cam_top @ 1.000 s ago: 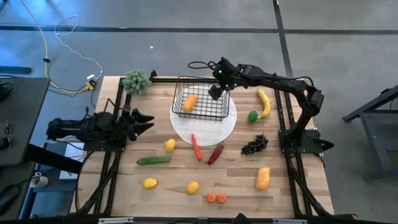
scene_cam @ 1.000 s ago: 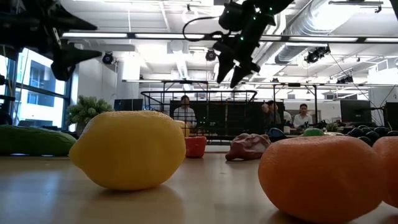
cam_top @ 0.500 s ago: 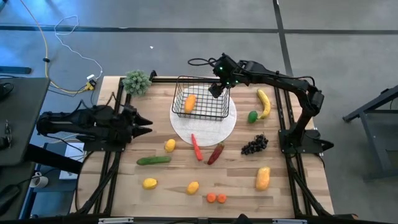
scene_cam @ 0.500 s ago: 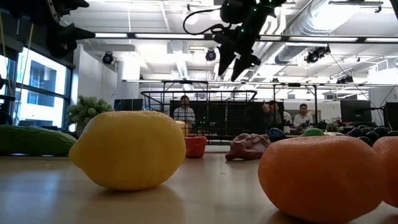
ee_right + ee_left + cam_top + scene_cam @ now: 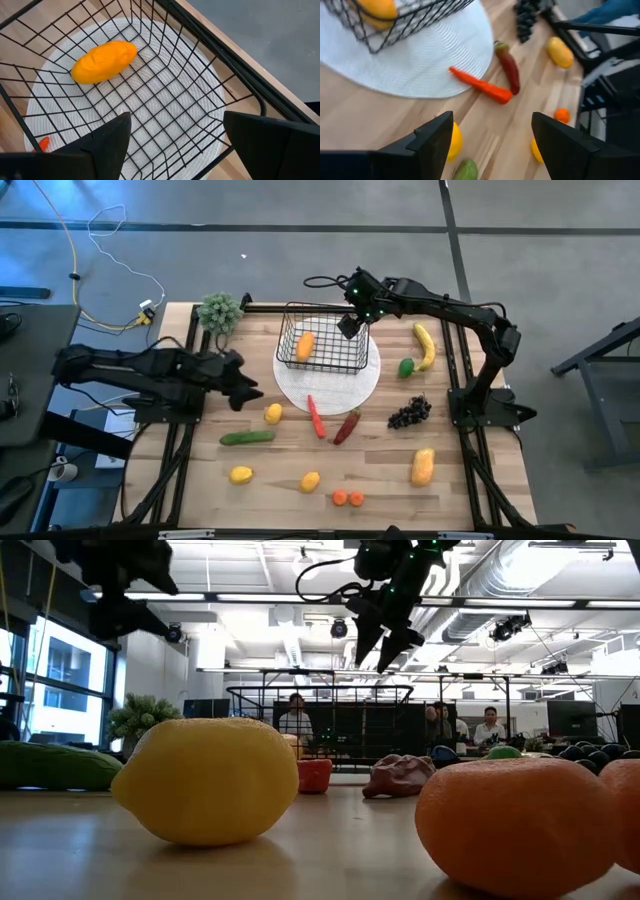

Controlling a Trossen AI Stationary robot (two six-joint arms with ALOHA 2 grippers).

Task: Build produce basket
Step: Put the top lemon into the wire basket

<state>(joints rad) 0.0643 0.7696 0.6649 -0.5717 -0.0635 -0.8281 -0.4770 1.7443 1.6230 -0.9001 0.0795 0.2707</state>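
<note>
The left hand [image 5: 243,392], open and empty, hovers just left of the small yellow toy lemon [image 5: 273,414] on the wooden surface [image 5: 380,470], nearer than the open right hand [image 5: 349,326] above the black wire-mesh basket [image 5: 322,340] holding one orange mango [image 5: 306,345].

Grey floor [image 5: 560,270], bright ceiling lights [image 5: 250,597], perhaps ductwork [image 5: 560,580]

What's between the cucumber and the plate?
In the high view, a yellow lemon lies between the green cucumber and the white plate.
</note>
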